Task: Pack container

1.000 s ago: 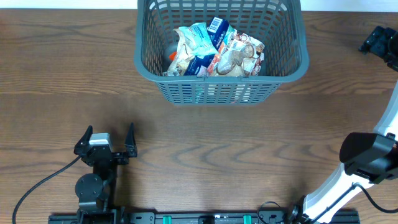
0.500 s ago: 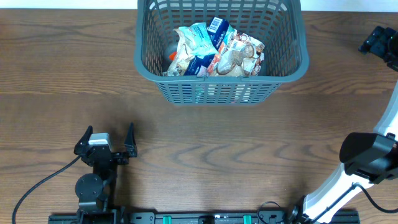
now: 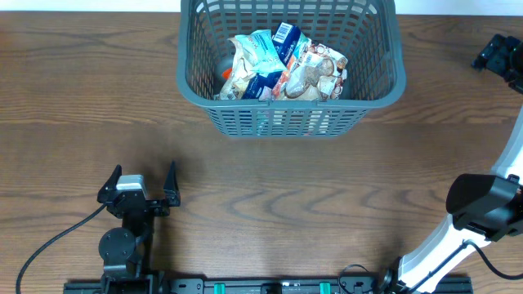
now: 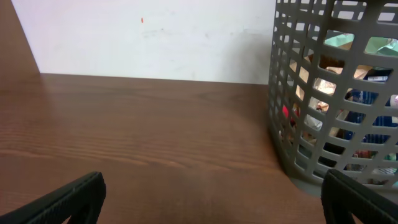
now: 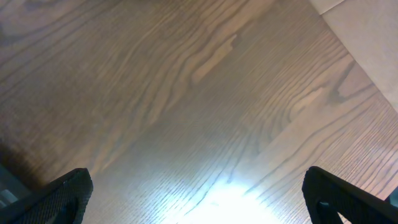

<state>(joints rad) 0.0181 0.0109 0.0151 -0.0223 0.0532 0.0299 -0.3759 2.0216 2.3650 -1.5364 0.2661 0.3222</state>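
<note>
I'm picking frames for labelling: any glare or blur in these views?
Overhead: evenly lit and sharp, the container casting only a soft shadow. Right wrist: strong white glare on the table, fingertips blurred. Left wrist: no glare, fingertips soft-edged.

My left gripper (image 4: 211, 208) is spread wide on the near side of the basket (image 4: 287, 99). Packets (image 4: 367, 106) show through the basket's slots; table (image 4: 143, 137) and white wall (image 4: 155, 37) stretch to its left.

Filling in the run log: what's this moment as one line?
container: snack packets inside | left gripper: open, empty, clear of container | right gripper: open, empty, right of container
</note>
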